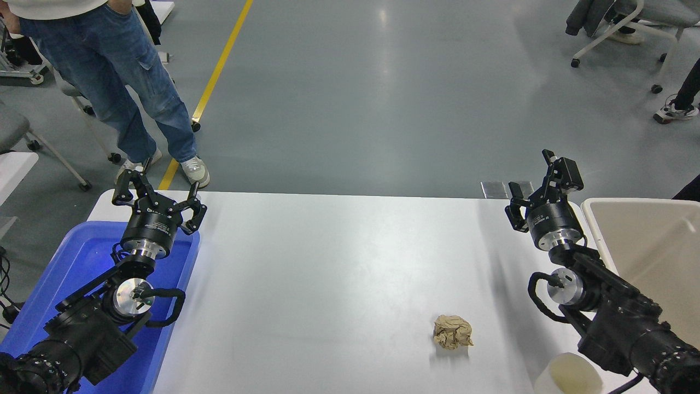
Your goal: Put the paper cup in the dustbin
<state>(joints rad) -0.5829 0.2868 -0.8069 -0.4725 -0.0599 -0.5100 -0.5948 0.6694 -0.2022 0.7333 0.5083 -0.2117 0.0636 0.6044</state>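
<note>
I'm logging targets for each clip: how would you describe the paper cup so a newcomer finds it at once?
Start at the white table and go to its near right corner, under the right arm. The paper cup stands there at the picture's bottom edge, partly cut off. It is smooth, round and cream-white with a pale yellowish inside, unlike the crumpled brown paper ball to its left.

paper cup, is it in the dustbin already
No, the paper cup stands on the table at its near edge, outside the dustbin, under the right arm.
</note>
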